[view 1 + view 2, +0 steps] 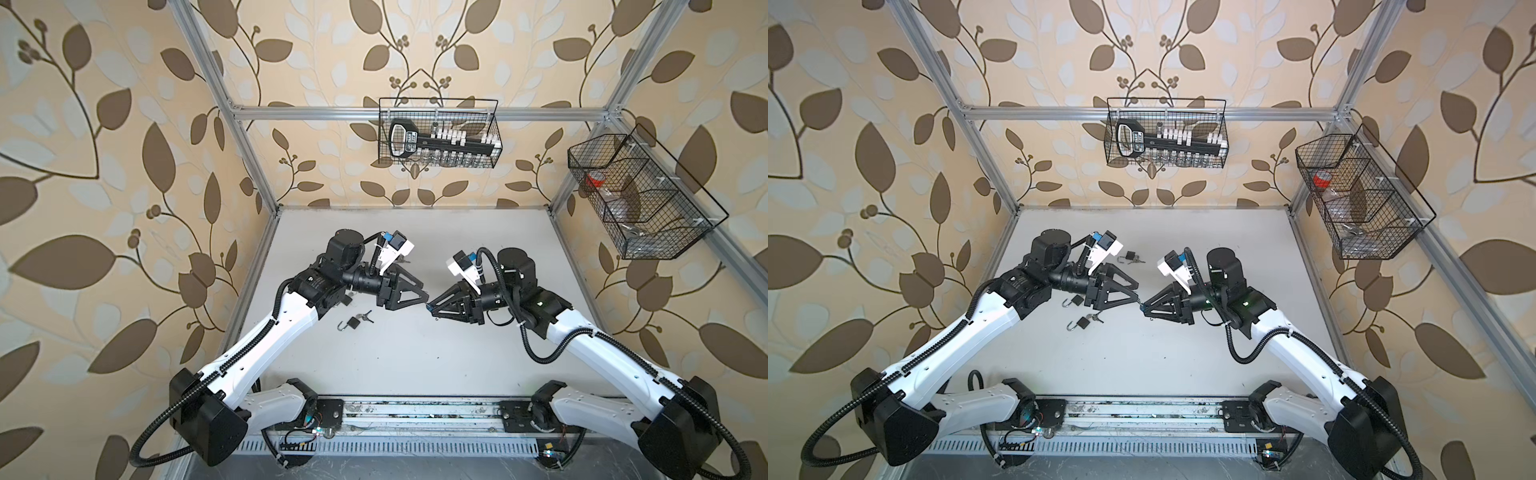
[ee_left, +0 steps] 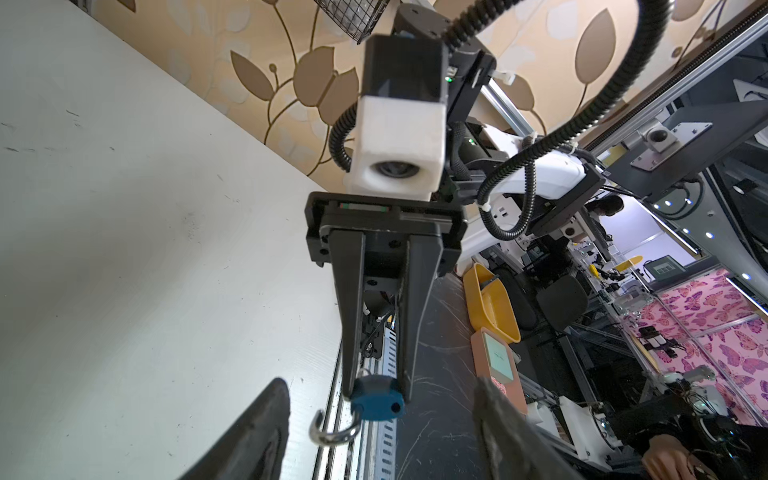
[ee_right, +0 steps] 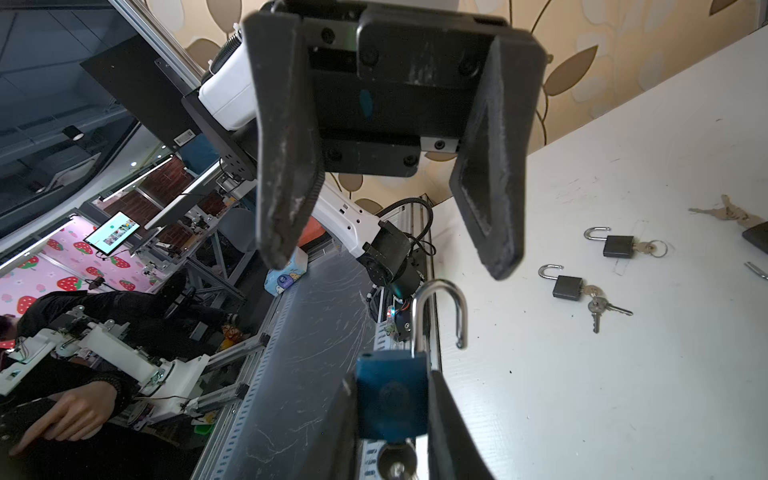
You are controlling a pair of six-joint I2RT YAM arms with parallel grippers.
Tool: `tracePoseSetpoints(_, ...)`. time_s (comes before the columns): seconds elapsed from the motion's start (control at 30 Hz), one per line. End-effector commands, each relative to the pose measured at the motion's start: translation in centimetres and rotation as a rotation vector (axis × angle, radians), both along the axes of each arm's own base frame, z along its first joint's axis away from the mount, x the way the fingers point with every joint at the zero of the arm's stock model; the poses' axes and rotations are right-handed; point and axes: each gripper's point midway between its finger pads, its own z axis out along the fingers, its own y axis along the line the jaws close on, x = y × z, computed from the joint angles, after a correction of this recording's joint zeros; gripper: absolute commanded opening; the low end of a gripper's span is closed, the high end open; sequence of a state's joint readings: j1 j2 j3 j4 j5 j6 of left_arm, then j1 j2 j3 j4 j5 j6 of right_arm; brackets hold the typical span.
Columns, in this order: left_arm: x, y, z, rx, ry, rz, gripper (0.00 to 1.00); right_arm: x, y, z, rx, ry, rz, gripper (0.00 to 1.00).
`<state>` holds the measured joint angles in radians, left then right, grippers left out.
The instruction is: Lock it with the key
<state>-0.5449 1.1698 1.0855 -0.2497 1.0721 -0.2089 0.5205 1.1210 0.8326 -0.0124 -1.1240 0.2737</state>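
Above the middle of the bench [image 1: 415, 365], I see the two claws facing each other tip to tip. The right claw [image 2: 376, 395] is closed on the blue padlock [image 3: 392, 395], with one finger on each side of the lock body, and holds it clear of the bench. Its shackle [image 3: 440, 291] stands open, one leg free, and points toward the left claw [image 3: 390, 262]. A key head [image 3: 397, 461] shows at the opposite end of the lock body, between the right claw's fingers. The left claw's jaws stand wide apart with nothing gripped, and neither finger touches the shackle. Near the left arm, a first black padlock [image 3: 567, 286] lies on the bench with its shackle open and a key bunch [image 3: 598, 305] at its base. A second black padlock [image 3: 618, 246] lies just beyond it, also open.
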Motion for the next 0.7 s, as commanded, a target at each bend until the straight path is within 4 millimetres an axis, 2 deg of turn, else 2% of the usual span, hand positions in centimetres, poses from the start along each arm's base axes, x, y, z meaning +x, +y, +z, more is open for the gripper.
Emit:
tracePoseSetpoints(0.0, -1.2, -0.5, 2.5, -0.058, -0.075, -0.071, 0.67, -0.4, 0.1, 1.8, 0.041, -0.021, 0.038, 0.0)
tracePoseSetpoints(0.23, -1.5, -0.6, 1.7, -0.035, -0.053, -0.083, 0.62, 0.4, -0.1, 2.3, 0.041, -0.045, -0.028, 0.0)
tracePoseSetpoints(0.43, -1.4, -0.5, 1.7, -0.024, -0.06, -0.069, 0.51, 1.0, -0.4, 2.5, 0.036, -0.061, -0.084, 0.0)
tracePoseSetpoints(0.67, -1.2, -0.4, 1.6, -0.012, -0.07, -0.046, 0.4, 0.7, -0.5, 2.7, 0.044, -0.059, -0.078, 0.0)
